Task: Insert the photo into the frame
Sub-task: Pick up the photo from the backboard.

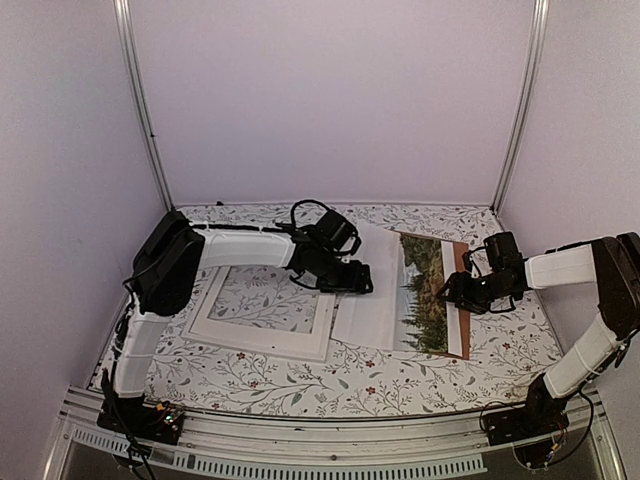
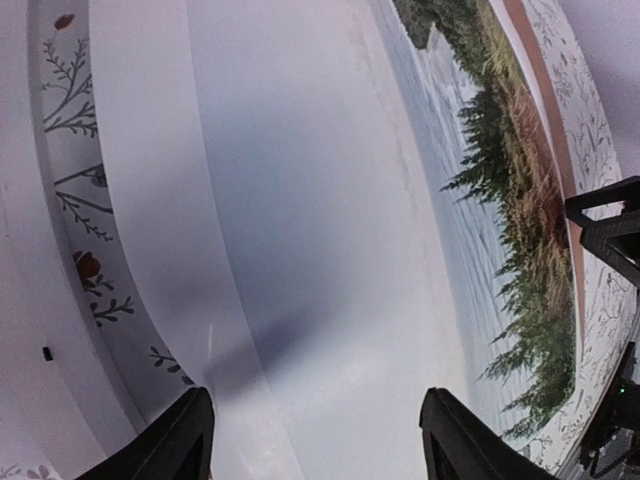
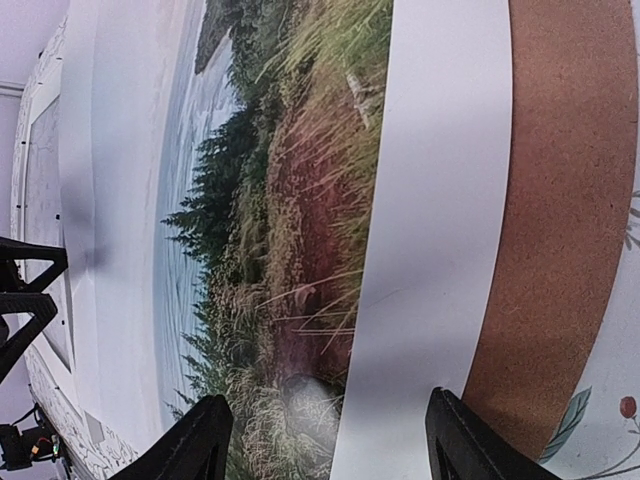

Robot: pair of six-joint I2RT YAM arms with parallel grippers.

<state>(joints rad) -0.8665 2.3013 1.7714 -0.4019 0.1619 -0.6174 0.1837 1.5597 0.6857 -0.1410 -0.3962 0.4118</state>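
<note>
Right wrist cam | my right gripper [image 3: 330,445] shows both fingers [image 3: 195,450] spread wide, nothing between them | below them I see the photo [image 3: 290,200]: trees, grass, water, white border on the right | photo overlaps brown backing panel [image 3: 570,200] | floral cloth [image 3: 615,440] in the far right corner

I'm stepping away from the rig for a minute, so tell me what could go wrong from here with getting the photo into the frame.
1. The photo lies flat on the brown backing panel; the open right gripper, near its right edge, might pinch the panel too or miss the thin sheet.
2. The photo's left edge meets the frame beside the open left gripper; sliding it could shove the frame askew.
</note>
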